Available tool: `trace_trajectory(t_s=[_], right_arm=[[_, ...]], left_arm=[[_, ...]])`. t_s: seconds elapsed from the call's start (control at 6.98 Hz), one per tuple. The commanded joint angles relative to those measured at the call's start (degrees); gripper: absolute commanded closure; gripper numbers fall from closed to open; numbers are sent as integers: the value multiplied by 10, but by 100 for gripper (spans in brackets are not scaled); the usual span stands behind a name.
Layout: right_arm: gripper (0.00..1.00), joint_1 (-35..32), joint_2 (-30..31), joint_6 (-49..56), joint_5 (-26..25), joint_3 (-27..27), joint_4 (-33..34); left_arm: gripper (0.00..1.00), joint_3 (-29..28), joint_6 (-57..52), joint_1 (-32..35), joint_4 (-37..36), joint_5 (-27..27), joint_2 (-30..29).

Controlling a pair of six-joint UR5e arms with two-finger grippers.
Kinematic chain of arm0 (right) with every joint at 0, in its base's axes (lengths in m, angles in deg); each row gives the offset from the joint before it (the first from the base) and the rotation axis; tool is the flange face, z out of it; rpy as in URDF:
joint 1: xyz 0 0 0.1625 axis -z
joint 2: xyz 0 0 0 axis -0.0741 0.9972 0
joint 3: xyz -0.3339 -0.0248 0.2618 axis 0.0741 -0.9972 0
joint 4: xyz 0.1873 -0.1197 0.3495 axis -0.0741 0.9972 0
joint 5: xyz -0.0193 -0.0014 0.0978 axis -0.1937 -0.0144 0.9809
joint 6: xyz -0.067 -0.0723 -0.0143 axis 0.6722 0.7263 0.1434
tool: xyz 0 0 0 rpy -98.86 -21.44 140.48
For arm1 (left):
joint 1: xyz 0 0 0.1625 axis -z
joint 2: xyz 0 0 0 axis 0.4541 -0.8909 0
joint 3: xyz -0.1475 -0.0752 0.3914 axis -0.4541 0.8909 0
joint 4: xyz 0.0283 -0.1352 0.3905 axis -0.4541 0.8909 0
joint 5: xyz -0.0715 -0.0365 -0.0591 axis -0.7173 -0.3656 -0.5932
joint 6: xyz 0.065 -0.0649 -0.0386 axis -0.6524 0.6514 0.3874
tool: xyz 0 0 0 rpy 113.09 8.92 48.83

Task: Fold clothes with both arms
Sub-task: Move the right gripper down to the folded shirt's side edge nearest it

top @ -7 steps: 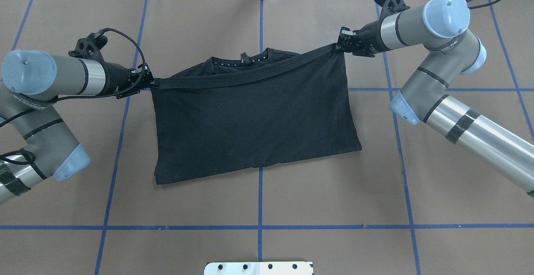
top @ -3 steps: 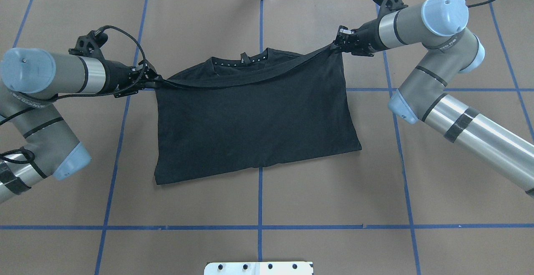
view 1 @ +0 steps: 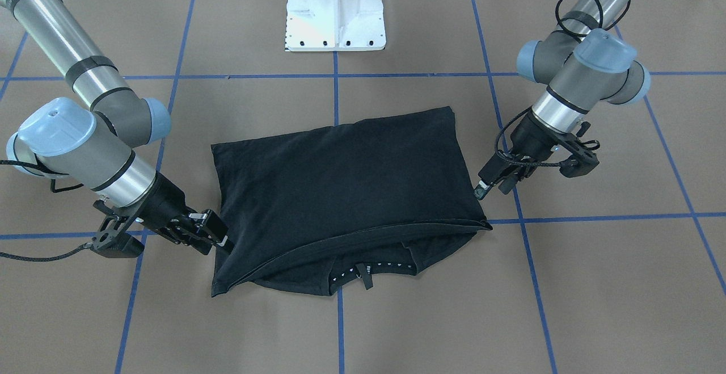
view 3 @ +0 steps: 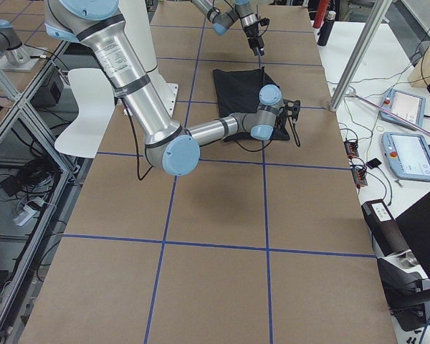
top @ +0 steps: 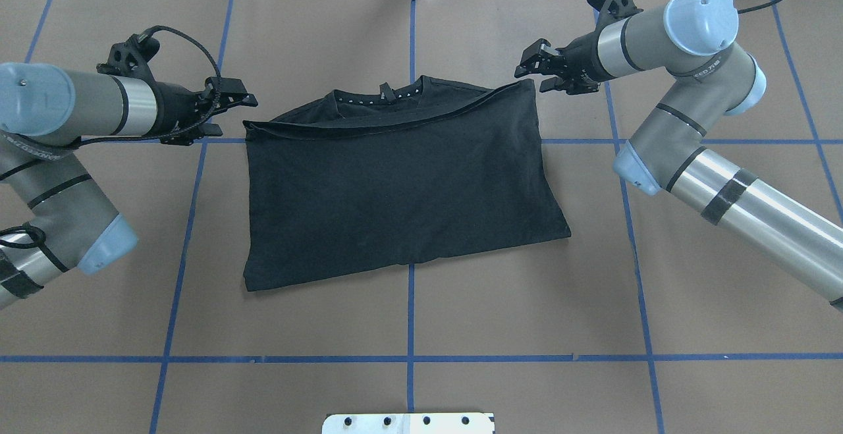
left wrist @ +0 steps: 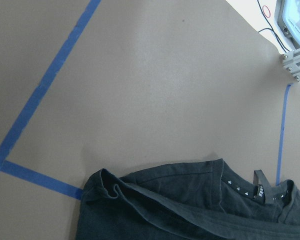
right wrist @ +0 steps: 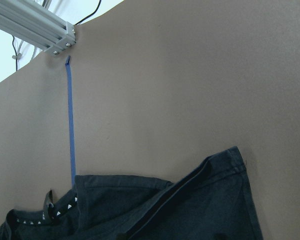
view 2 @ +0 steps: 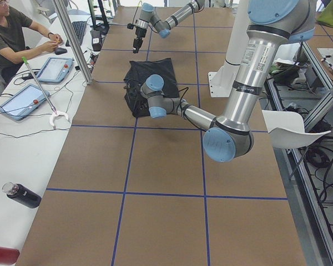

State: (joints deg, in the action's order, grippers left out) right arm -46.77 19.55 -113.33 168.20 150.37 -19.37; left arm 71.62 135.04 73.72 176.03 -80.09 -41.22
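Observation:
The black T-shirt lies folded in half on the table, its hem edge laid up near the collar at the far side. Its chest graphic is hidden inside the fold. My left gripper is open and empty, just off the shirt's far left corner. My right gripper is open and empty, just off the far right corner. In the front-facing view the shirt lies between the left gripper and the right gripper. The wrist views show mostly table, with part of the shirt along the bottom.
The white pedestal base stands at the near-robot edge. Blue tape lines grid the brown table cover. In the exterior left view an operator sits at a side bench with tablets and a black bottle.
Both grippers opened and let go of the raised shirt edge. The edge dropped flat onto the shirt. The left gripper rose slightly, and the right stayed in place.

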Motion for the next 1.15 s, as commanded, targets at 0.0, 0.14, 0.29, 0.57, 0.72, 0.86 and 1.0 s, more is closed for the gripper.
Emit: trace_trajectory(t_s=[0.0,0.14,0.29,0.57,0.72,0.86,1.0], right_arm=[[0,-3,44,-6,54,43,6],[0,7,88,-6,55,80,18],[0,22,133,-6,58,114,18],[0,66,166,-40,62,137,20],[0,85,167,-56,62,138,19],[0,96,174,-57,62,139,19],[0,101,180,-57,64,145,19]], left_arm=[[0,7,0,2,-1,-1,-1],[0,15,0,3,-1,-1,0],[0,25,1,6,-2,-1,1],[0,28,1,6,-2,-1,2],[0,28,1,6,-2,-1,2],[0,28,1,6,-2,0,2],[0,32,1,7,-3,0,2]])
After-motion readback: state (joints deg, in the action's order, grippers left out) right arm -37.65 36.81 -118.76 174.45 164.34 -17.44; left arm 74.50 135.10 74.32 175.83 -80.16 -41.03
